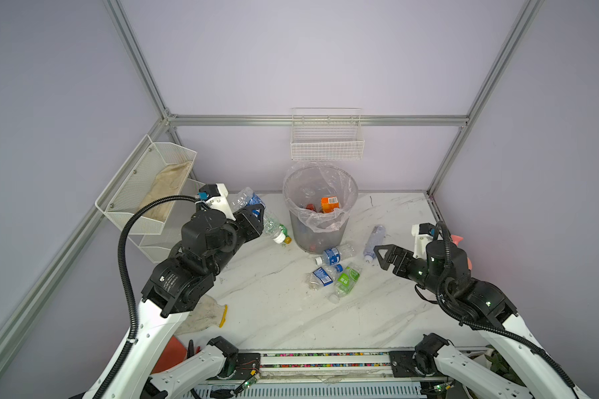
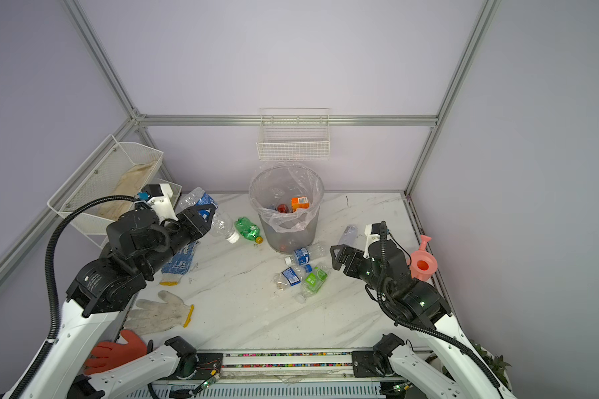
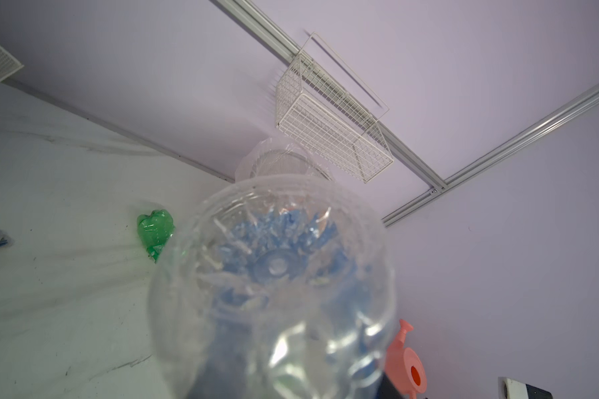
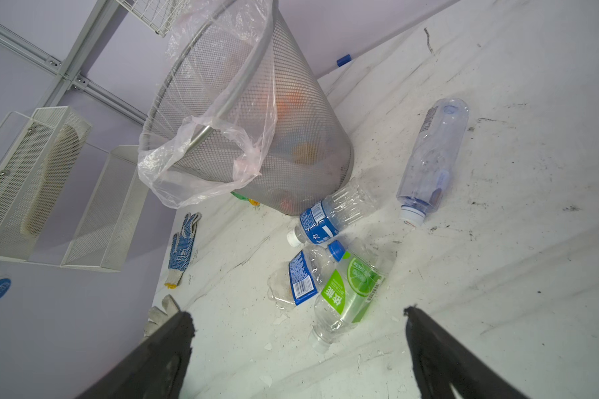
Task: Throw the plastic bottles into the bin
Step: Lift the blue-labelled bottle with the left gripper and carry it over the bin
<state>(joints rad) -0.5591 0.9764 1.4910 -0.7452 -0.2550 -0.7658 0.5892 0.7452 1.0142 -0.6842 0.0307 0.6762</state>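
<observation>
My left gripper [image 1: 256,211] [image 2: 206,212] is shut on a clear blue-labelled plastic bottle [image 1: 247,200] [image 2: 195,200], held in the air left of the bin [image 1: 322,235] [image 2: 287,238]. The bottle's base [image 3: 274,269] fills the left wrist view and hides the jaws. The grey mesh bin, lined with a clear bag, holds orange and red bottles. On the table lie a green bottle [image 2: 248,229], two blue-labelled ones [image 4: 329,221] [image 4: 303,276], a green-labelled one [image 4: 350,293] and a long clear one [image 4: 429,162]. My right gripper [image 1: 381,257] [image 4: 298,314] hangs open and empty beside them.
A pink watering can [image 2: 422,264] stands behind the right arm. A white wire basket [image 1: 327,141] hangs on the back wall above the bin, and mesh baskets [image 1: 149,183] on the left wall. A white glove [image 2: 159,312], a blue-dotted glove [image 2: 179,264] and a red glove [image 2: 118,352] lie at the left.
</observation>
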